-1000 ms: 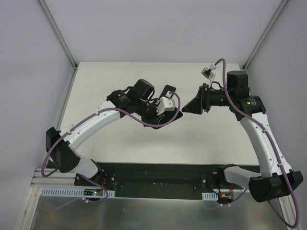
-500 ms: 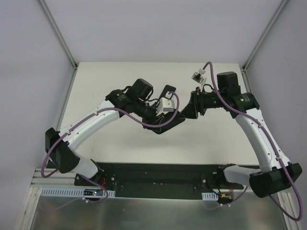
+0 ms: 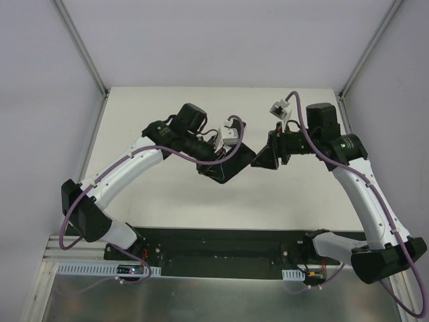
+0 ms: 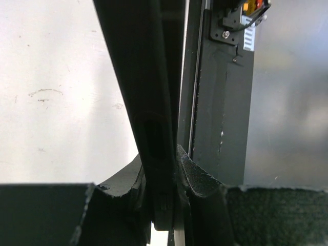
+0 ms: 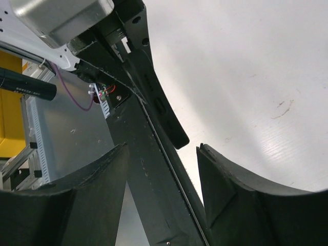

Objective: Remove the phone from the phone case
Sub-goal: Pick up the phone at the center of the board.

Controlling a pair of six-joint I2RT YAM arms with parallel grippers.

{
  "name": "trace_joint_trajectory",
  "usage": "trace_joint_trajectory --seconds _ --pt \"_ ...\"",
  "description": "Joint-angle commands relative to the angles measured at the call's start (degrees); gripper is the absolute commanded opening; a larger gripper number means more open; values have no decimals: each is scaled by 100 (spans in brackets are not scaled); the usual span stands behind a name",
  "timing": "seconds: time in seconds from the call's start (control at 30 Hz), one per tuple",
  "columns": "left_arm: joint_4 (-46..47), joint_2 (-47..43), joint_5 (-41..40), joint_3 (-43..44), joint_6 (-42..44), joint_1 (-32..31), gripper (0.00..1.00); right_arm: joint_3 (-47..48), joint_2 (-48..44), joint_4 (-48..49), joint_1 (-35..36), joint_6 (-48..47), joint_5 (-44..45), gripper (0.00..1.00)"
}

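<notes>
1. Worktop: off-white, matte, with faint scuff marks showing in the wrist views.
2. Black base plate lies along the near edge, spanning most of it.
3. Both arm bases sit on that plate.
</notes>
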Motion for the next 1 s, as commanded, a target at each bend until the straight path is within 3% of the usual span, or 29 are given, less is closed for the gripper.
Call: trace_joint_trajectory --seconds 0.0,0.43,0.67,0.97 --pt "503 -174 607 304 -428 72 0 -62 -76 601 78 234 211 61" --pt "521 -130 168 260 -375 -16 0 800 846 1119 183 1165 -280 61" --pt "521 -95 106 295 -314 -43 0 879 1146 1146 385 1227 -448 60" --pt "512 -34 -104 313 -243 -113 0 844 1366 1365 420 1552 -782 50"
